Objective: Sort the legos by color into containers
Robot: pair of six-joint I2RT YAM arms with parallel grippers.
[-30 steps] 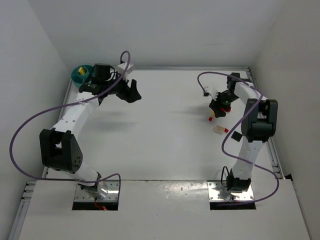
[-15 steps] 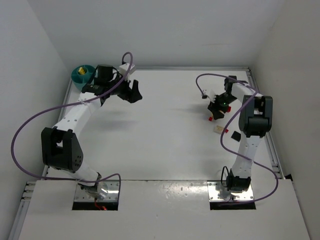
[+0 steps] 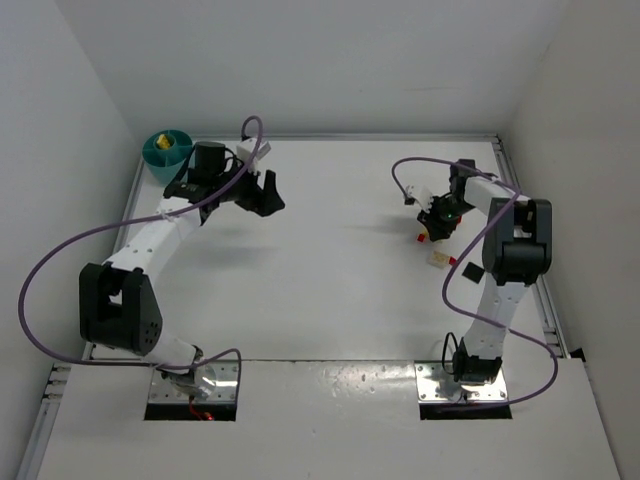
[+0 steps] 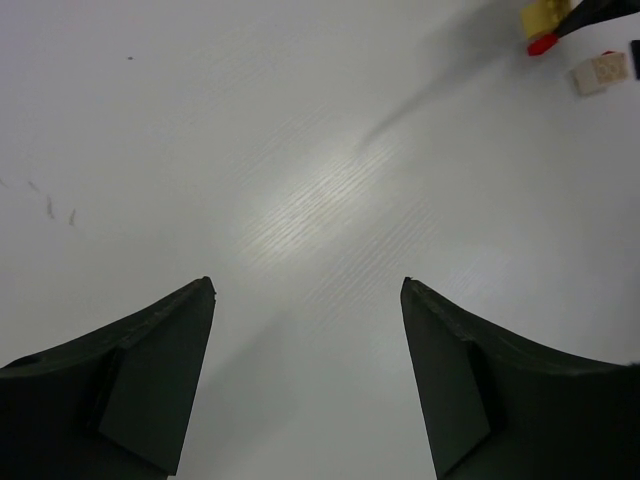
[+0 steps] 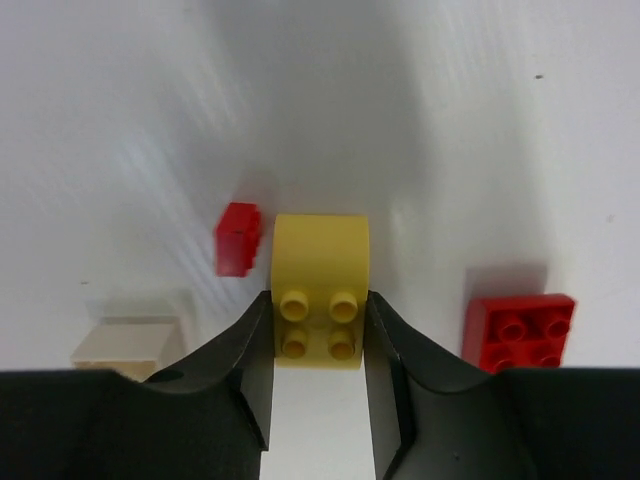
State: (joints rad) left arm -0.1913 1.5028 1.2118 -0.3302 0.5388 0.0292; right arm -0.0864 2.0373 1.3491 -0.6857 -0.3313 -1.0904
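Right gripper (image 5: 318,325) clamping yellow brick (image 5: 320,262), one finger pressing each side, studs facing wrist camera. Small red brick (image 5: 238,238) lying just beside yellow brick, on its left in that view; four-stud red brick (image 5: 520,330) to right, apart; cream brick (image 5: 125,342) at lower left. Left gripper (image 4: 306,290) hanging spread wide, gripping nothing, over table (image 4: 300,150). Teal bowl (image 3: 152,152) sitting at far-left corner, yellow piece (image 3: 165,143) inside, well apart from bricks.

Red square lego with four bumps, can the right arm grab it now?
Probably not yet: the right pincer is shut on the yellow lego, so it's full. The red square lego lies bare right beside it, nothing on top.
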